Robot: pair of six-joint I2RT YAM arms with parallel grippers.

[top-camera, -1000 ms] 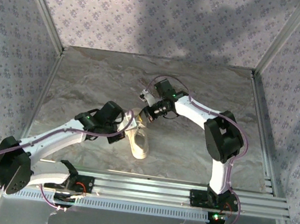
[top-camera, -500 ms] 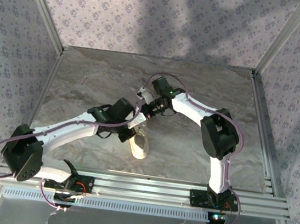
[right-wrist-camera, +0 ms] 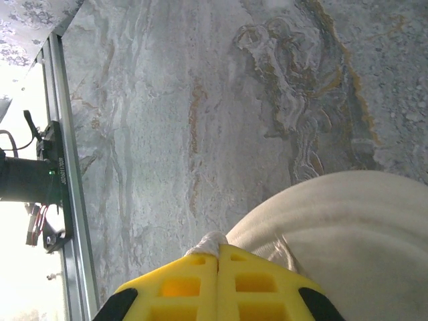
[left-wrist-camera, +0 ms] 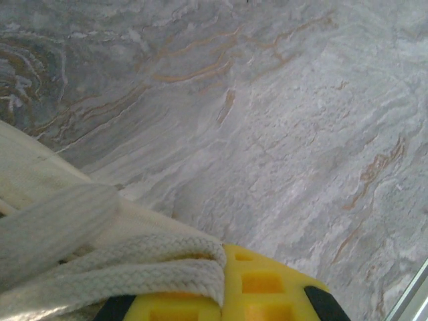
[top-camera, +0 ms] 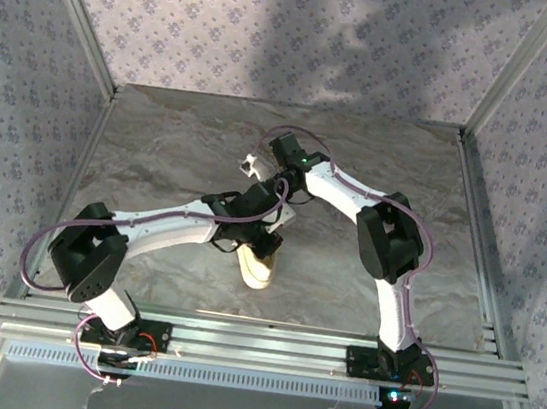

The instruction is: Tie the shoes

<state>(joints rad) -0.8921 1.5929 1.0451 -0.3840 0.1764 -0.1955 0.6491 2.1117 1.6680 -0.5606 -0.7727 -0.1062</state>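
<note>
near the middle of the table (top-camera: pixel 160 149), you are pinching the sneaker's (top-camera: pixel 257 269) laces (left-wrist-camera: pixel 154 264) in the left gripper (left-wrist-camera: pixel 224 297) and right gripper (right-wrist-camera: pixel 218 271), both clamped tight; uneven pulling is risking slipping or dragging it.

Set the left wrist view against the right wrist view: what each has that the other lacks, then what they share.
Left wrist: a broad braided lace lying across the left gripper, caught at its seam. Right wrist: wallpaper, a black device past the table edge, and a lace end pinched in the right gripper. Both: shut yellow fingers, the cream shoe, the marble table.
</note>
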